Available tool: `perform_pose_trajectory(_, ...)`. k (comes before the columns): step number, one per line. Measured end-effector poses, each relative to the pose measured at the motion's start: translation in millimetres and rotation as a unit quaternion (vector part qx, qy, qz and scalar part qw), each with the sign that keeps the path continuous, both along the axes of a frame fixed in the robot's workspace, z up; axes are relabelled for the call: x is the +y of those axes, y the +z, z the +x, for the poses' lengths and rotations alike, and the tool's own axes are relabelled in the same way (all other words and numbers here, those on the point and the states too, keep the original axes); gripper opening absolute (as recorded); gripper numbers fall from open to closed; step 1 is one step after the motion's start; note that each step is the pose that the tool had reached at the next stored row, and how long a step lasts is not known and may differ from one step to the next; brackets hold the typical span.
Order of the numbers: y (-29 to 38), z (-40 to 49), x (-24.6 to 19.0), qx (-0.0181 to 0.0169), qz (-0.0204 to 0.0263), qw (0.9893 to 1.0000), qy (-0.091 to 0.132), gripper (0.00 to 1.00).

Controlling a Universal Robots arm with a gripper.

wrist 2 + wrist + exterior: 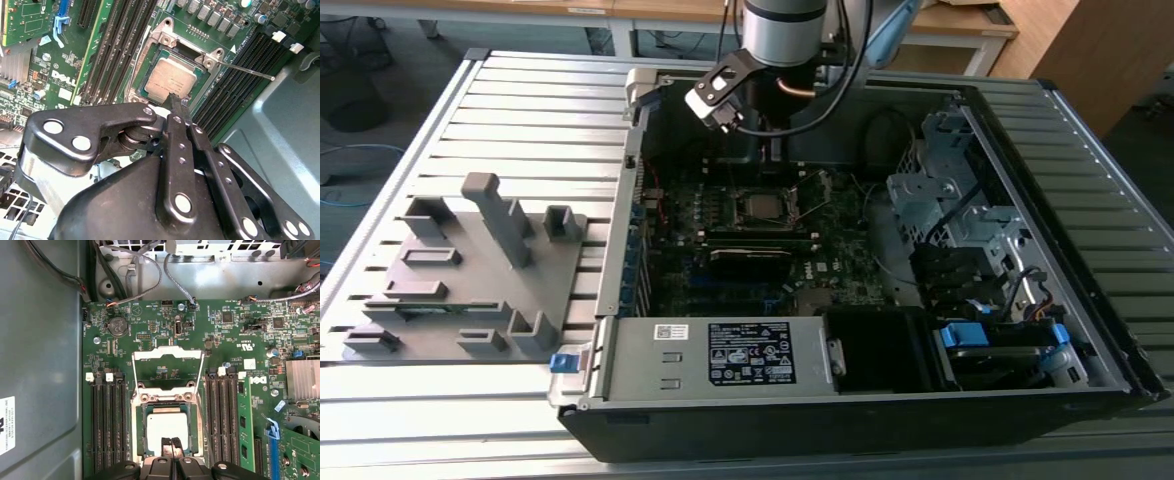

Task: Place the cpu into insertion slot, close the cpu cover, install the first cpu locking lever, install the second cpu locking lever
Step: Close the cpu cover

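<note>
The cpu (166, 427) lies flat in the insertion slot (141, 432), its silver-grey face up; it also shows in the second wrist view (170, 77) and the exterior view (761, 207). The cpu cover (167, 354) is swung open and stands tilted up above the green motherboard beyond the slot, with board showing through its cut-out centre. Thin wire locking levers run along both sides of the slot (202, 405) (134, 382); one sticks out free (250, 70). My gripper (170, 444) (175, 100) (771, 158) is shut, its two fingertips together over the cpu's near edge, with nothing seen between them.
Long black memory slots (107, 425) (222, 420) flank the socket on both sides. A heatsink (304, 380) and a blue-clipped card slot (272, 450) sit further off. Cables (150, 275) run along the case wall. A grey fixture plate (467, 280) stands outside the case.
</note>
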State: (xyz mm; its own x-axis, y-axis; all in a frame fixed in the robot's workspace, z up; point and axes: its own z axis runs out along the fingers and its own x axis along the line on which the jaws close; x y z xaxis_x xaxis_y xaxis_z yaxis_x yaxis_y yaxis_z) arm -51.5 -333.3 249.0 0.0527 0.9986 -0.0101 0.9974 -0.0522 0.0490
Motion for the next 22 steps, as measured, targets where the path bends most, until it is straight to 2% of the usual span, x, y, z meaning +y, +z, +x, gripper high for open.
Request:
perform_pose_trajectory(9, 4.8, 0.0, 0.0, 0.0000, 0.0001, 1.0000, 0.000, 0.10)
perform_pose_trajectory(22, 6.2, 0.8, 0.0, 0.0000, 0.0000, 1.0000, 0.000, 0.10)
